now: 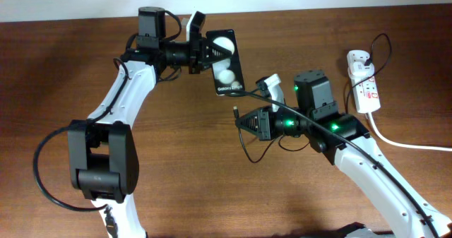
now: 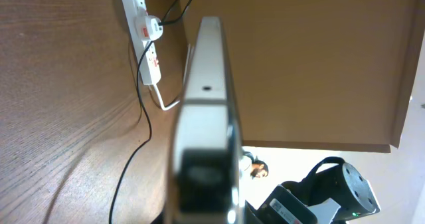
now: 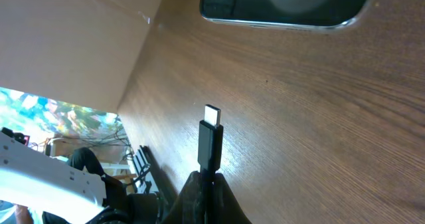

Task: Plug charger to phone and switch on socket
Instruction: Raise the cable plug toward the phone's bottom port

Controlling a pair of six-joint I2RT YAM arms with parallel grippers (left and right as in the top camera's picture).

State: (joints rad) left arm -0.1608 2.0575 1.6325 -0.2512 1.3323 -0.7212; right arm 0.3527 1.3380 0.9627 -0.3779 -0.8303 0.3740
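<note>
My left gripper (image 1: 200, 54) is shut on the top end of the black phone (image 1: 227, 63) and holds it tilted over the table's back middle. In the left wrist view the phone shows edge-on (image 2: 206, 98). My right gripper (image 1: 245, 121) is shut on the charger's black connector (image 1: 235, 111), just below the phone's lower end and apart from it. In the right wrist view the connector tip (image 3: 211, 136) sticks out of the jaws (image 3: 211, 183) towards the phone's bottom edge (image 3: 285, 1). The white socket strip (image 1: 365, 86) lies at the right with the charger's white adapter (image 1: 357, 57) plugged in.
The thin black cable (image 1: 244, 150) loops on the table under my right arm and arcs up from the adapter (image 1: 385, 44). The strip's thick white cord (image 1: 406, 143) runs off to the right. The strip and cable also show in the left wrist view (image 2: 145, 41).
</note>
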